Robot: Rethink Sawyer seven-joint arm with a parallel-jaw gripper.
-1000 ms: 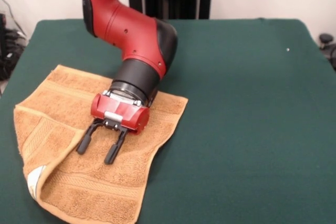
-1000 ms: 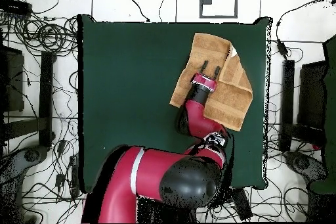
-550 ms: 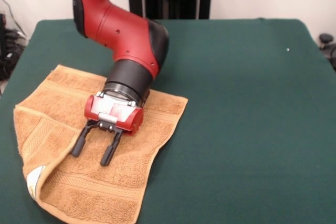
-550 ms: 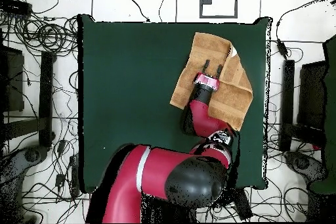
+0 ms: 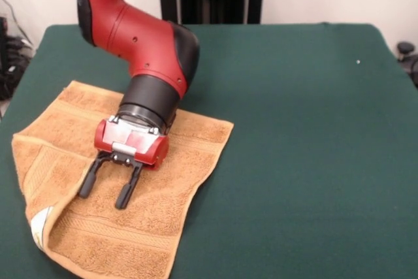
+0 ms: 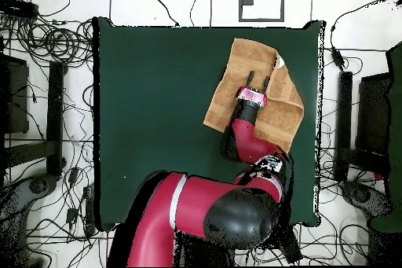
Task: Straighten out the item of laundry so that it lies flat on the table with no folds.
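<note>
Orange-tan towel lies near the green table's far right corner, one edge folded over. Gripper spread above it.

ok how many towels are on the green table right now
1. The orange-tan towel lies on the table near one corner, one side folded over, under the open gripper. Nothing else could hide another.

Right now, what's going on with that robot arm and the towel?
The arm's gripper is open and sits low over the towel, holding nothing. The towel lies near one corner of the table and is not flat: one side is folded over the rest, with its white tag showing at the fold's corner. The gripper is beside that flap's edge, so straightening is not yet done.
</note>
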